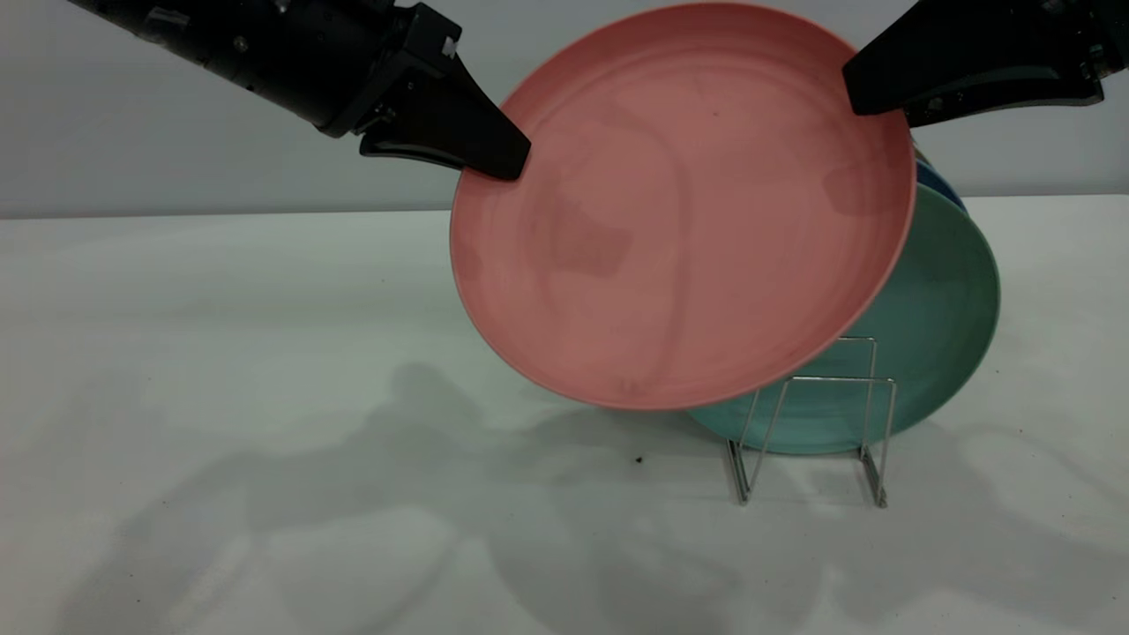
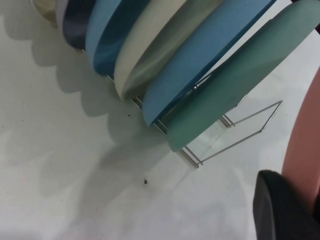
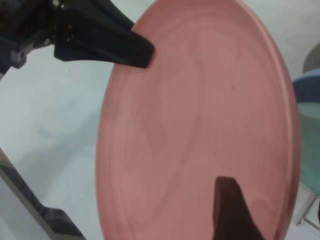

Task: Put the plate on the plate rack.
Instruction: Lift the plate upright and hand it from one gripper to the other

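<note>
Pink plate hangs tilted above the bench, left claw clamped on its rim and right claw closing on it, before the rack.

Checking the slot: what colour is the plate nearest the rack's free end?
Teal-green plate, clearest in the exterior view.
</note>
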Tool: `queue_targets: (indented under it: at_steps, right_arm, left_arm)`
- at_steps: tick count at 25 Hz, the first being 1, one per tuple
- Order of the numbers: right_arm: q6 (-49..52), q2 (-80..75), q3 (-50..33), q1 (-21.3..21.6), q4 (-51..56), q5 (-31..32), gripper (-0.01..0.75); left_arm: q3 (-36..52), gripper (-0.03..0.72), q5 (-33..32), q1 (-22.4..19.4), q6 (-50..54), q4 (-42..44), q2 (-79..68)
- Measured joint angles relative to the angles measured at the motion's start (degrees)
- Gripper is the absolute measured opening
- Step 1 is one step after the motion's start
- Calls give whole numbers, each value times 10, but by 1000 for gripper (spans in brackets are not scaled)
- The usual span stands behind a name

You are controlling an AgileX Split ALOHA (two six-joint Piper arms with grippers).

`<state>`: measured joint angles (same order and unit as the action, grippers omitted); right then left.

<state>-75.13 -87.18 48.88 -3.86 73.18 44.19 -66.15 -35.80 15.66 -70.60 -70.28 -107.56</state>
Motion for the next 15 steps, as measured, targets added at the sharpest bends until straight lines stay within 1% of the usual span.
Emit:
queue_targets:
  at_steps: [10, 15]
  right_arm:
    - [0, -19, 0, 0, 2, 12, 428]
    - [-20, -49, 0, 0, 23, 36, 393]
  left_arm:
    - [0, 18, -13, 1, -13, -37, 0]
    - [0, 18, -17, 1, -14, -37, 0]
